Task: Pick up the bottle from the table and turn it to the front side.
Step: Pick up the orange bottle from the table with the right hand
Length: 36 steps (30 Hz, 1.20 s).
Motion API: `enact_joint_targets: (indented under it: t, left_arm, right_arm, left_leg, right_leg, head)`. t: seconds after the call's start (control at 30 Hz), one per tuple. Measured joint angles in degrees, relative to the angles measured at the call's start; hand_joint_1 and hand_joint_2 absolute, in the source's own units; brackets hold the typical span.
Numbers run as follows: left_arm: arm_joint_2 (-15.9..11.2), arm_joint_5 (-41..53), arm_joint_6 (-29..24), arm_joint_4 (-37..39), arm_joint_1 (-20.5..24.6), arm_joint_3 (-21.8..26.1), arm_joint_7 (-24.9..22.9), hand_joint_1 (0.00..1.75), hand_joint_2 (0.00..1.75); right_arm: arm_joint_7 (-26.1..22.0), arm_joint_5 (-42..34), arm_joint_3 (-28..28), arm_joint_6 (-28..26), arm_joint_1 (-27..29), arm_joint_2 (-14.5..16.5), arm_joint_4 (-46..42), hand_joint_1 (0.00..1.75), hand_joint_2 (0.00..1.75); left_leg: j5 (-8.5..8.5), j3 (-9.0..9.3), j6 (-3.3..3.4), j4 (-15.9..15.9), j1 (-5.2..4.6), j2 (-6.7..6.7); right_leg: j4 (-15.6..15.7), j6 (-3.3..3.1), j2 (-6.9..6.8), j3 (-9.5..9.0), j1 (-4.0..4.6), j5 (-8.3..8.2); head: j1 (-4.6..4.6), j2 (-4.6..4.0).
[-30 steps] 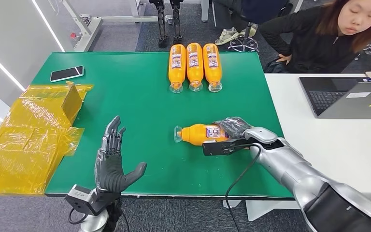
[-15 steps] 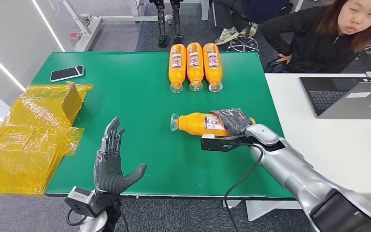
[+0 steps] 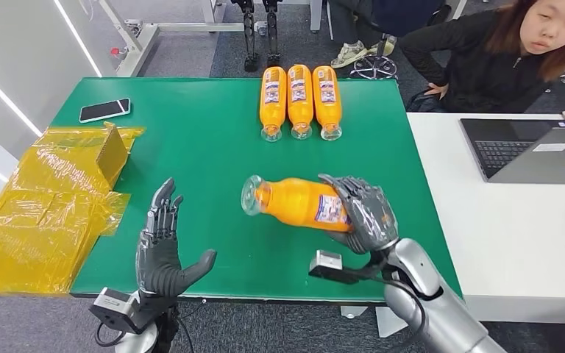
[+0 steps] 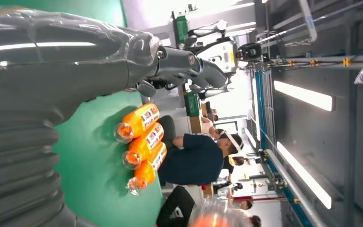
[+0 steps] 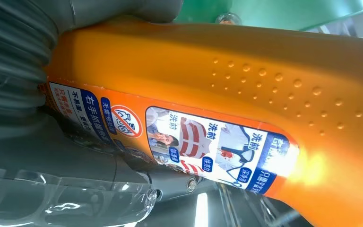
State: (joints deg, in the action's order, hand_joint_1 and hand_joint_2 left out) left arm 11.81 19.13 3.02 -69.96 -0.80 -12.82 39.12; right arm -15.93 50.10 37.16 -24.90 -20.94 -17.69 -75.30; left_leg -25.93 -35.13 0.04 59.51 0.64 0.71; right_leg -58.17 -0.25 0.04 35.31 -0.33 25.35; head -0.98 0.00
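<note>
Head view: orange plastic bottle (image 3: 298,203), formerly lying on green tabletop (image 3: 206,147), now lifted clear in right robot hand (image 3: 360,213)'s grip, ready for turning; left robot hand (image 3: 163,246) spread, empty.

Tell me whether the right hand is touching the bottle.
Touching. In the head view the right hand wraps its fingers around the bottle, gripping its labelled end.

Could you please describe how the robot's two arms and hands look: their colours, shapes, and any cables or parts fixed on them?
Both arms are silver, rounded metal. The left hand and right hand are dark grey, with slim jointed fingers and a thicker thumb. A small grey camera box sits at the right wrist, and another sits at the left wrist, each with a black cable. The wrist views show a grey ribbed cover behind the hand.
</note>
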Motion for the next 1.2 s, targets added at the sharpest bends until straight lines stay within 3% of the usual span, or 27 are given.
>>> enact_joint_targets:
  t: [0.2,0.6,1.0,1.2]
  left_arm:
    - [1.48,-6.09,6.36,0.15,-0.04,0.2,-1.21,0.0,1.75]
    - [2.85,-11.64,13.42,1.05,0.53,-1.9,-3.26,0.0,1.75]
    - [2.4,-13.48,14.28,-1.7,0.57,-4.67,-4.1,0.0,1.75]
    - [2.26,-13.64,14.11,-3.09,0.36,-5.78,-4.1,0.0,1.75]
  right_arm:
    - [-3.15,-1.3,-0.6,-1.66,9.14,1.61,-5.66,1.75,1.75]
    - [-3.25,-0.51,-0.2,-1.74,14.76,7.6,-11.18,1.75,1.75]
    - [-3.06,2.8,-1.04,1.44,17.51,11.25,-14.4,1.75,1.75]
    - [-2.3,4.5,-3.82,-0.14,18.06,12.62,-14.64,1.75,1.75]
  left_leg:
    - [-0.08,-0.01,-0.02,-0.01,-0.01,-0.07]
    - [-0.06,0.02,-0.02,-0.01,-0.01,-0.12]
    - [-0.07,0.02,-0.02,-0.01,-0.01,-0.12]
    - [-0.07,0.02,-0.02,-0.01,-0.01,-0.12]
  right_leg:
    - [-0.01,-0.03,0.08,0.05,-0.02,0.0]
    - [-0.02,-0.04,0.13,0.05,-0.02,0.0]
    - [-0.02,-0.04,0.14,0.06,-0.02,0.0]
    - [-0.02,-0.04,0.14,0.05,-0.02,0.0]
  head:
    - [0.02,0.0]
    - [0.02,0.0]
    - [0.03,0.0]
    - [0.02,0.0]
